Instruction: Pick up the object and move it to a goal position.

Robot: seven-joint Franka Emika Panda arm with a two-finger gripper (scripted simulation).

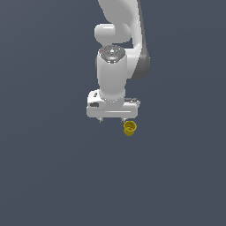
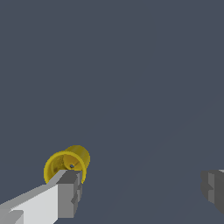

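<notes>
The little yellow cup (image 1: pixel 129 128) stands upright on the dark bench (image 1: pixel 48 176), its round rim and hollow showing in the wrist view (image 2: pixel 65 164). Nothing holds it. It lies just below the right end of the claw body in the exterior view, under the finger on that side rather than in the middle of the gap.

The claw (image 1: pixel 113 119) hangs low over it with its jaws spread wide. In the wrist view one finger (image 2: pixel 68 192) sits right at the cup's rim, overlapping it, and the other finger (image 2: pixel 213 189) is well apart on the far side of the frame. The space between them is empty. Whether the near finger touches the rim or merely covers it from this angle, I can't tell.

So the task looks barely begun to me: the arm is down near the cup, but no grasp is made, no lift, and no goal marker shows in either view. I judge the claw must shift sideways toward the exterior view's right to put the cup between the fingers before closing, or that finger may land on it or knock it away.
</notes>
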